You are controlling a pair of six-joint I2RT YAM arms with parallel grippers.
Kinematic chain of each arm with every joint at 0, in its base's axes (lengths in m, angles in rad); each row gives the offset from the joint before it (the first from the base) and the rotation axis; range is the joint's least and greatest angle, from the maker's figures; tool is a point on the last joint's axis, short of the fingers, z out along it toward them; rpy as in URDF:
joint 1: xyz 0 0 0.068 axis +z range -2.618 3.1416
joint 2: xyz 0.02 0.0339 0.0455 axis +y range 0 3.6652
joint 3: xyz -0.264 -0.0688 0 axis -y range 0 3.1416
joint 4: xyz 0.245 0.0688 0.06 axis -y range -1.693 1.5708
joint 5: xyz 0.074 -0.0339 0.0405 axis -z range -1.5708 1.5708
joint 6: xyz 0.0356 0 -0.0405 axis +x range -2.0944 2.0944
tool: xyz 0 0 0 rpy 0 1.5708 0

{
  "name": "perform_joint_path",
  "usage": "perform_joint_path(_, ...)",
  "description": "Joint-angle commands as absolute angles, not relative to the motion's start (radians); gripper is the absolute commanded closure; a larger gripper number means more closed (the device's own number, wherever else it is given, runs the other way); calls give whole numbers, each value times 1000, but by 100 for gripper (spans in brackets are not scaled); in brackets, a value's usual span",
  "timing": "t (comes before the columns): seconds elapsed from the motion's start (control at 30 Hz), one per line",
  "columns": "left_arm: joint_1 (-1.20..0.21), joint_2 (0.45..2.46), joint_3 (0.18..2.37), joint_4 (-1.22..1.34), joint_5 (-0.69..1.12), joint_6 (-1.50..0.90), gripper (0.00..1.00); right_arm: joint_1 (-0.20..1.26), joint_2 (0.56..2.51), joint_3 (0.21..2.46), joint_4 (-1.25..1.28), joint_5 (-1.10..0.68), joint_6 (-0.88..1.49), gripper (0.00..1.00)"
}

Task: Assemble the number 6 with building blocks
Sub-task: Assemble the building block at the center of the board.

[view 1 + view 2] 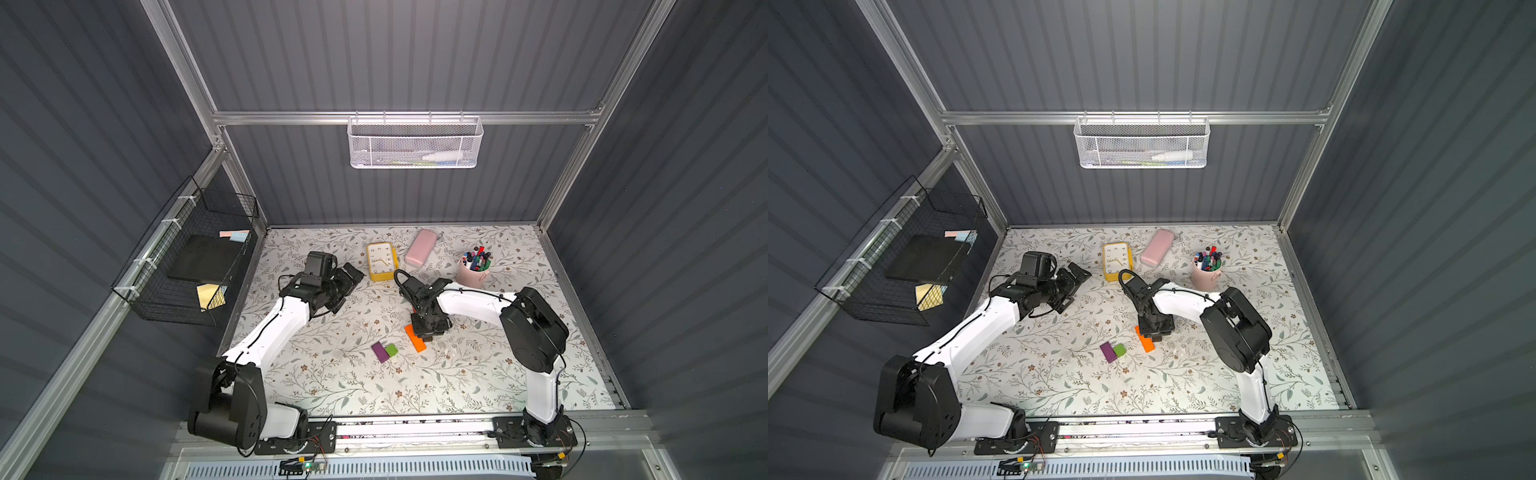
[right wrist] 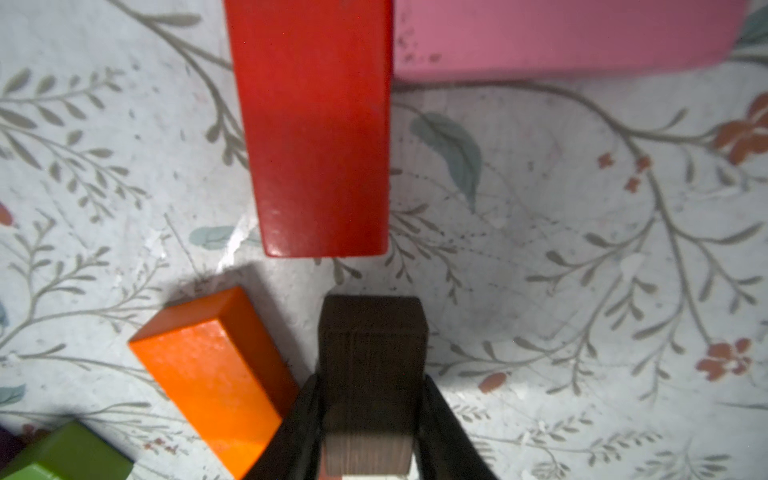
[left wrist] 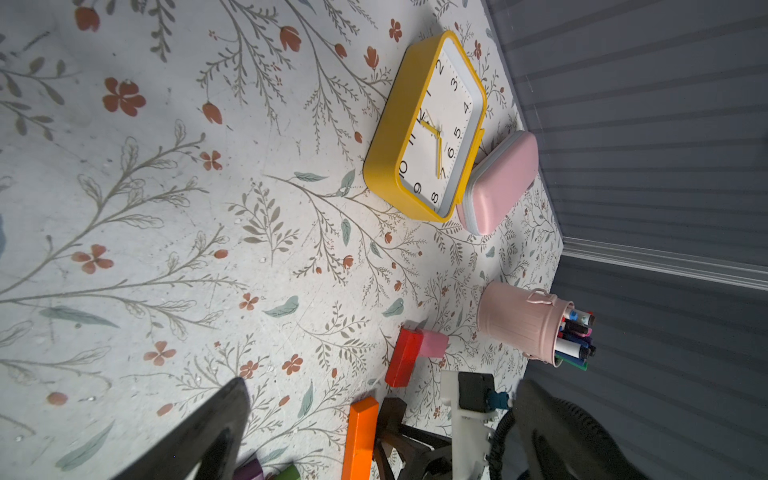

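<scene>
Right jaws are pinched shut on the brown block, clamping its long sides near one end, low over the worktop. Left jaws gape wide and hold nothing. Just ahead, red and pink meet in a corner. In a top view orange lies just beside the right jaws at 7 o'clock, with purple and green at 8. The brown block looks like light, stiff, smooth wood, so a mid-length side grip seems safest.

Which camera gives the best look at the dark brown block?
The right wrist view: the dark brown block fills the foreground, clamped in the right gripper, just short of the red block. The left wrist view catches only a dark corner beside the orange block. In both top views the gripper hides it.
</scene>
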State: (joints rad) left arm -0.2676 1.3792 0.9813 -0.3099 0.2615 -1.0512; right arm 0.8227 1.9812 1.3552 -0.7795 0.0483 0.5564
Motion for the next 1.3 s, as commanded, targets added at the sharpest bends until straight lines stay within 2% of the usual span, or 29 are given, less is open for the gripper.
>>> perform_joint_path(0.0, -270, 1341, 972, -328, 239, -1061, 1, 827, 2002, 1378, -794, 52, 542, 62)
perform_joint_path(1.27, -270, 1342, 983, -335, 228, -1063, 1, 824, 2072, 1425, -795, 76, 553, 61)
